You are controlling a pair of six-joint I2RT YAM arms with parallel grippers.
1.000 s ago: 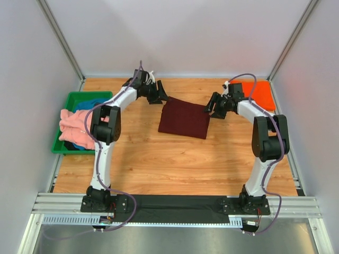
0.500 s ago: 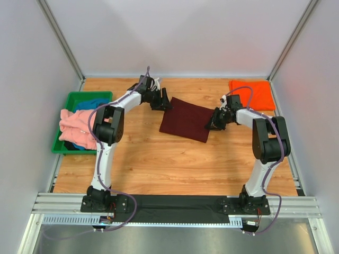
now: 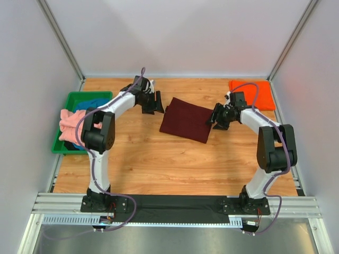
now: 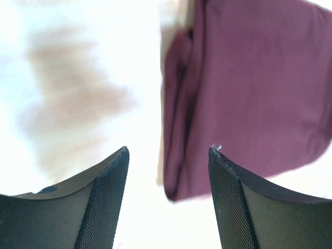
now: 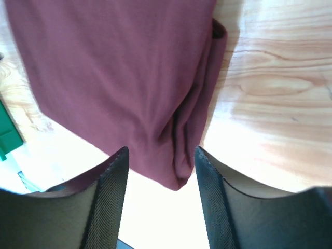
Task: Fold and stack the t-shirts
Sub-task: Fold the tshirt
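Note:
The dark maroon t-shirt (image 3: 186, 120) lies folded in a rectangle on the table's middle. My left gripper (image 3: 157, 103) is open and empty just off its far left corner; the left wrist view shows the near left corner between and beyond my fingers. My right gripper (image 3: 216, 117) is open and empty at the shirt's right edge; the right wrist view shows its folded corner (image 5: 129, 78) ahead of the fingers. The orange t-shirt (image 3: 256, 94) lies folded at the far right. The salmon-pink t-shirt (image 3: 71, 127) and the blue one (image 3: 91, 103) lie crumpled in the tray.
A green plastic tray (image 3: 74, 97) stands at the left edge of the wooden table (image 3: 169, 164). Grey walls close in the table on three sides. Both arm bases sit on the rail at the near edge.
Both grippers have let go of the maroon shirt and drawn back from its two far corners, both mainly toward the near side. The shirt lies flat.

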